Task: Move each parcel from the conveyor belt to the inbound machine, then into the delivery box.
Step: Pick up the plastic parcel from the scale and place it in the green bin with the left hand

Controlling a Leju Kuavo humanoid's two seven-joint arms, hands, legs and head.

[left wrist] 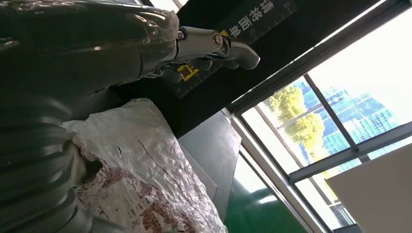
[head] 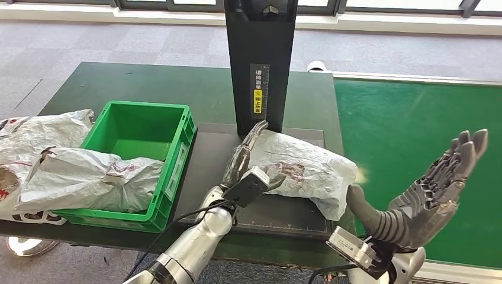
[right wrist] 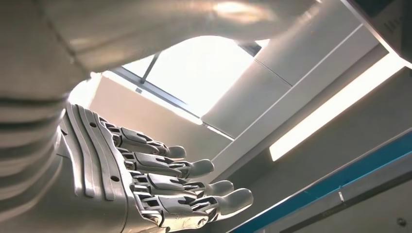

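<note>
Head view shows the crumpled white plastic mailer bag with faded red print (head: 302, 168) lying flat on the dark grey platform of the inbound machine (head: 207, 157), at the foot of its black upright post (head: 260, 59), with its right end hanging over the platform's right edge. The left hand (head: 245, 157) lies along the parcel's left border, fingers stretched out towards the post and resting on or just over the wrinkled film; it does not look wrapped around anything, though whether its thumb is tucked under the edge cannot be told. In the left wrist view the same parcel (left wrist: 141, 189) shows as thin, heavily creased film with the outstretched fingers (left wrist: 214, 46) above it. The right hand (head: 435, 189) is raised over the green conveyor belt (head: 414, 148) with palm up, fingers apart and holding nothing; the right wrist view shows those spread fingers (right wrist: 160, 189) too. The parcel looks light, soft and limp, with a slick skin, so it would probably sag and slide if lifted from one corner; a safer hold is likely a broad pinch across a bunched fold near its middle, or a scoop from under the overhanging edge. The green plastic crate (head: 145, 127) just to the left on the dark green surface (head: 118, 80) already holds another crumpled white bag (head: 95, 177), leaving room towards its far side.
</note>
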